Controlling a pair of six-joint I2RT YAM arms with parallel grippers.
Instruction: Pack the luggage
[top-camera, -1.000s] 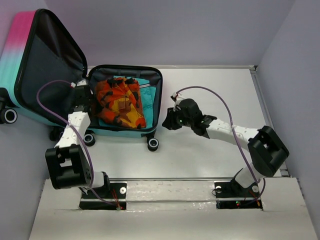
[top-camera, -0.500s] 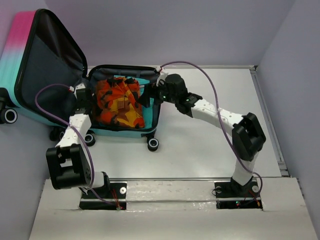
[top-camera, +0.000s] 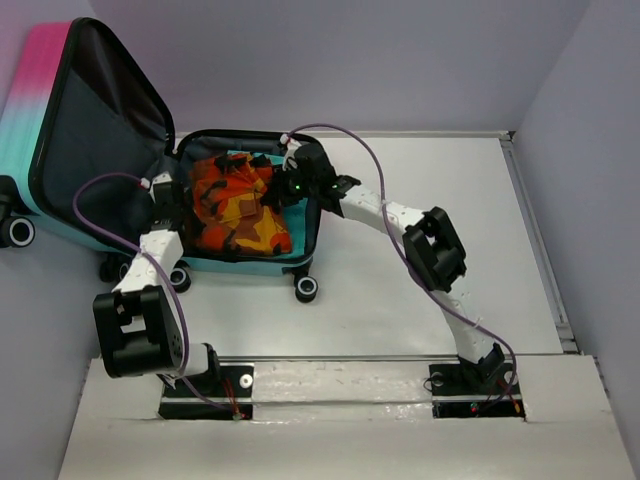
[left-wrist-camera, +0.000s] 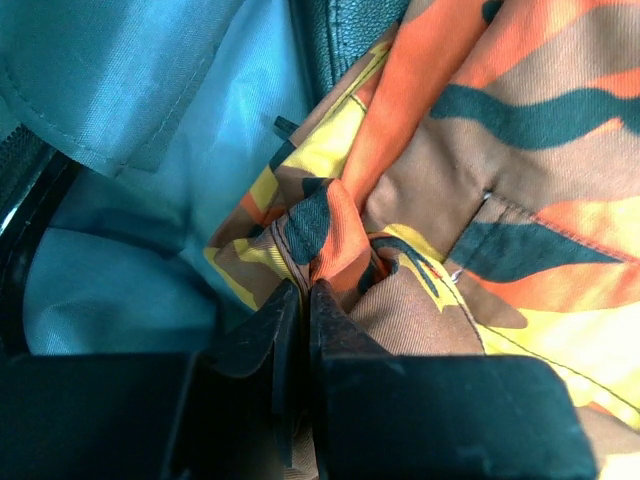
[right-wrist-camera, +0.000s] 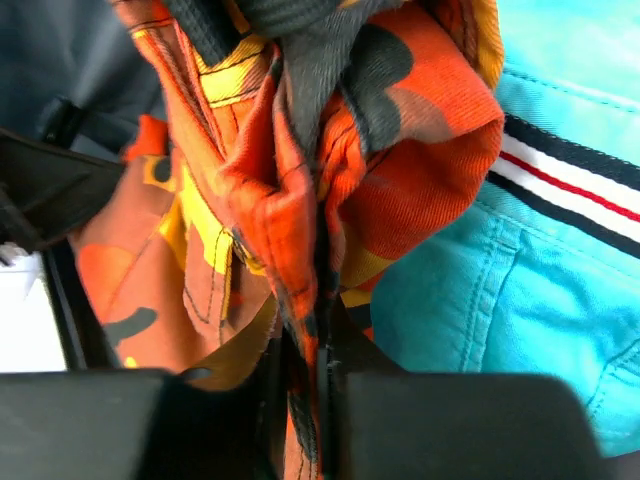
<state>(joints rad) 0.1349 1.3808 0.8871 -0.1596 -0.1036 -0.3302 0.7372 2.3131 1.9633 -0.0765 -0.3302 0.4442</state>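
The luggage (top-camera: 25, 110) lies open at the left, its pink-to-teal lid raised and its dark-lined base (top-camera: 250, 137) flat on the table. An orange camouflage garment (top-camera: 235, 205) lies bunched in the base. My left gripper (top-camera: 172, 205) is at the garment's left edge. In the left wrist view it (left-wrist-camera: 305, 292) is shut on a fold of that garment (left-wrist-camera: 480, 150). My right gripper (top-camera: 283, 190) reaches in over the right side. The right wrist view shows it (right-wrist-camera: 312, 345) shut on a hanging fold of the same garment (right-wrist-camera: 400, 170).
A teal garment with a striped band (right-wrist-camera: 560, 290) lies under the orange one. Teal cloth (left-wrist-camera: 150, 120) also shows beside the left jaws. The suitcase's black wheels (top-camera: 307, 289) stick out at its near edge. White table (top-camera: 430, 170) spreads to the right, with walls close around it.
My right arm has swung left from the table beside the luggage into its base and shut on the orange garment. The left gripper has stayed at the garment's left edge.
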